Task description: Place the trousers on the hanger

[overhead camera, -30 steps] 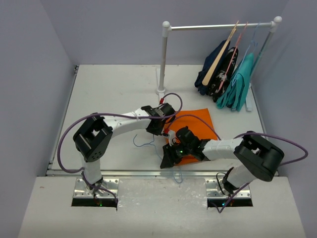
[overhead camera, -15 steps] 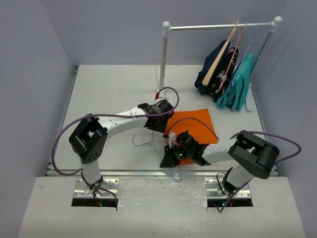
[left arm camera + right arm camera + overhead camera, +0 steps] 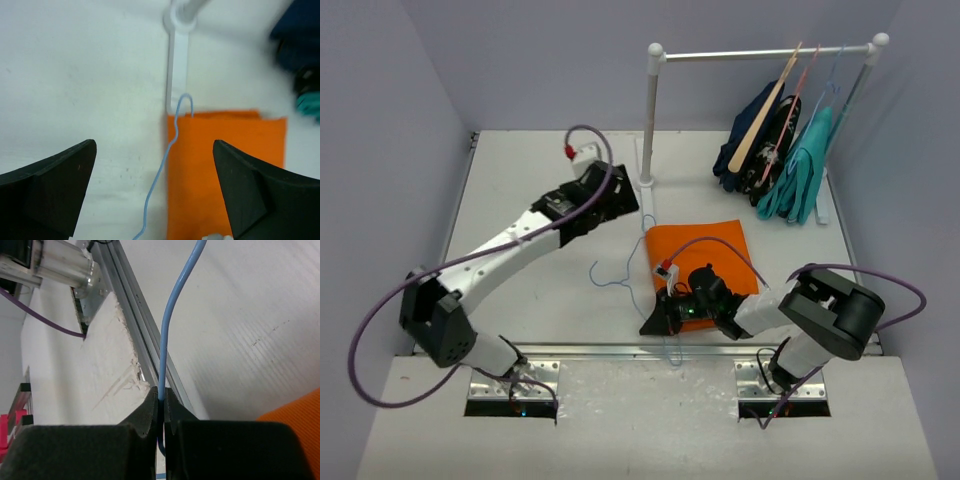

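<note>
**Grip and position.** The right fingers (image 3: 142, 416) are pressed together on the wire of the hanger (image 3: 172, 315), pinching it low over the near edge of the bench (image 3: 540, 180). The left fingers (image 3: 55, 180) are spread wide and hold nothing, high above the bench near the foot of the rack (image 3: 650, 120). The trousers (image 3: 705, 255) lie folded flat on the bench, right of centre, in front of the rack. The hanger runs along their left edge, with its hook pointing left, away from them, and its near part reaching the bench edge.

**Risks, as judged.**
- (a) The wire is thin and smooth. Held at a single point, it may twist or slip between the pads, so the frame could swing once lifted.
- (b) The grip sits just beside the metal rail (image 3: 145, 355) bordering the bench. A low pull toward the bases could snag the wire there or tip it over the edge.
- (c) Where the wire touches the cloth, it may drag a fold and disturb the stack.
- (d) The cable (image 3: 720, 240) of the right arm loops over the trousers and could catch the hook.

**Room.** The left and centre of the bench are bare and give the widest room for moving. At far right, the rack post and the hanging garments (image 3: 790, 150) close in. Side walls bound the bench. At the near edge there is no margin.
</note>
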{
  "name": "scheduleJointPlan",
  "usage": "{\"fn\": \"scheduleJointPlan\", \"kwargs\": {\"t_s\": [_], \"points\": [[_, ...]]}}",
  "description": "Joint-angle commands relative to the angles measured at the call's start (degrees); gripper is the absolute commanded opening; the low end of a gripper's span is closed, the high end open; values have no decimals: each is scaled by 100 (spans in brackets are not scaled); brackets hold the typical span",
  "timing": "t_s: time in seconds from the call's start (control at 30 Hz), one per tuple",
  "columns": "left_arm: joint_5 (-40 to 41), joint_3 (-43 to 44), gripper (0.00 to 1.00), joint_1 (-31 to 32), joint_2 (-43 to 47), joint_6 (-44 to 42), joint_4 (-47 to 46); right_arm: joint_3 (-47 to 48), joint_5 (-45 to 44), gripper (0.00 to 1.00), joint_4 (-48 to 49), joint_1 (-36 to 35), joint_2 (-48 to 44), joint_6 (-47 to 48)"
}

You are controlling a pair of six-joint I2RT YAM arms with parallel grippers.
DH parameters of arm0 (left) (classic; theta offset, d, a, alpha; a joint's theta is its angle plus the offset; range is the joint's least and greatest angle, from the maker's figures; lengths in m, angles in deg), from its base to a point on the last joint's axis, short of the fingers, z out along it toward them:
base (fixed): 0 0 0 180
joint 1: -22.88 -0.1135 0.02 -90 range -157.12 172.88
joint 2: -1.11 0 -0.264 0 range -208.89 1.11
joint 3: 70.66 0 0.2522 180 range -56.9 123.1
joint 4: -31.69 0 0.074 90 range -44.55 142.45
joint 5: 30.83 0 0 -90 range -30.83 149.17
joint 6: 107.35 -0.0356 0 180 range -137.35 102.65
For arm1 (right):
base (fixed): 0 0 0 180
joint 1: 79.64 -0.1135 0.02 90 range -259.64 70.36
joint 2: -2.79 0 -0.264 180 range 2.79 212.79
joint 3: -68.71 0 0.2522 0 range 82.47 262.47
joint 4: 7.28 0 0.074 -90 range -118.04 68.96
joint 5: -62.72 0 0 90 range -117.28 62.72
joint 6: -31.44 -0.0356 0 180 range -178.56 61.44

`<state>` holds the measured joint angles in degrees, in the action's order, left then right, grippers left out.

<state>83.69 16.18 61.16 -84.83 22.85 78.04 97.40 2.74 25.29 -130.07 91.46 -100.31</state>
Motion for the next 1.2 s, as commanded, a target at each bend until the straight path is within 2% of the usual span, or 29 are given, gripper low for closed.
{"fn": "scheduleJointPlan", "kwargs": {"t_s": [0.0, 0.1, 0.3, 0.43, 0.53, 0.67, 0.73, 0.83, 1.0, 1.03, 1.17], "points": [[1066, 205, 100, -480, 1789, 586, -296, -144, 759, 0, 1600, 313, -11, -569], [1527, 196, 100, -497, 2651, 374, 32, -210, 1088, 0, 2135, 476, -276, -879], [1122, -775, 100, -496, 3971, -195, 165, -22, 1342, 0, 2310, 672, -1005, -1251], [968, -1519, 100, -496, 4187, -463, 202, 107, 1395, 0, 2310, 973, -1584, -1437], [681, -2487, 100, -496, 4367, -356, 47, 115, 1426, 0, 2305, 1246, -1942, -1481], [-261, -3248, 100, -496, 4330, -6, -691, 53, 1436, 0, 2258, 1298, -1905, -1397], [-619, -3834, 100, -496, 4292, 454, -1218, -88, 1405, 0, 2676, 1298, -1827, -1538], [-1289, -4619, 98, -494, 4258, 726, -2054, -116, 1343, 0, 2794, 1319, -1903, -1619], [-3000, -5406, 82, -471, 3583, 783, -4455, 76, 1269, 0, 2776, 1443, -2243, -1720], [-3202, -5519, 78, -393, 3433, 842, -5049, 150, 1246, 0, 2768, 1502, -2326, -1784], [-3441, -5289, 65, 74, 2641, 853, -5853, 431, 1246, 0, 2562, 1622, -2461, -1889]]}}
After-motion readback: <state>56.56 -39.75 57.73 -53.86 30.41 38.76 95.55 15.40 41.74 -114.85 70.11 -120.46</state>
